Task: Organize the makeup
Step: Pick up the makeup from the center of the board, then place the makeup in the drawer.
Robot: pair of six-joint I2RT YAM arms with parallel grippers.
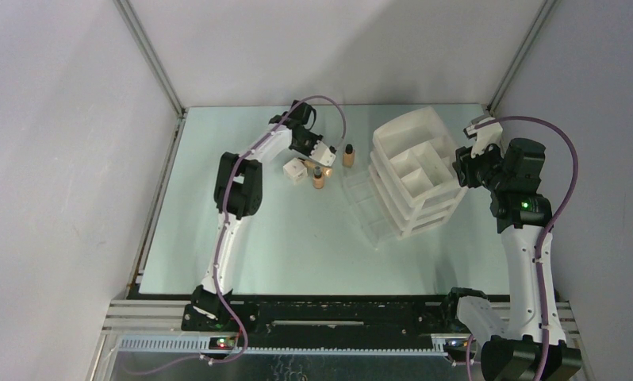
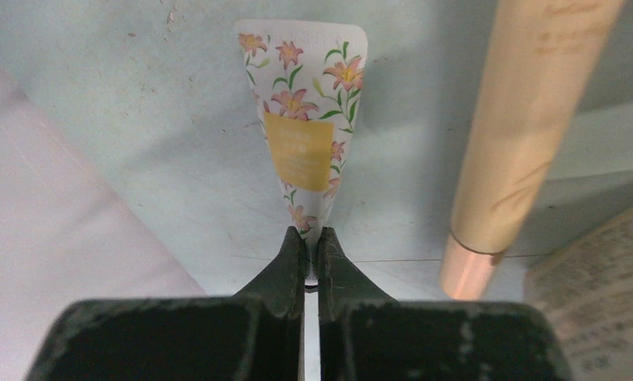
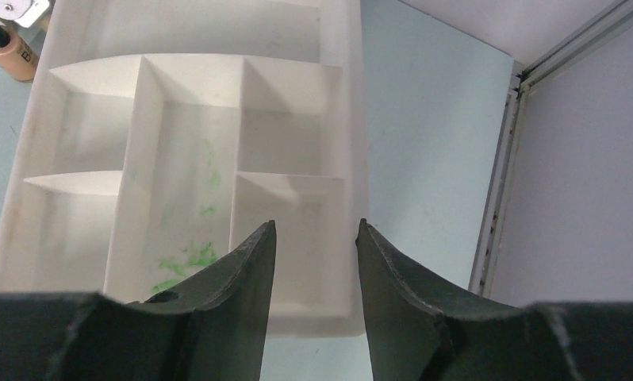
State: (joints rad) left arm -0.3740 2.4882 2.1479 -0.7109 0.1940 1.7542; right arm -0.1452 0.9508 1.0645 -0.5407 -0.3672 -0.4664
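Note:
My left gripper is shut on the narrow end of a white tube printed with orange flowers, which lies on the pale table. Beside it on the right lies a long beige tube with a rose-gold cap. From above, the left gripper sits at the back of the table among a small white box and two beige black-capped bottles. My right gripper is open and holds nothing, hovering over the near right corner of the white organizer.
The white drawer organizer stands right of centre with a clear drawer pulled out toward the left. A printed box edge and a pink surface flank the left gripper. A metal frame post rises to the right.

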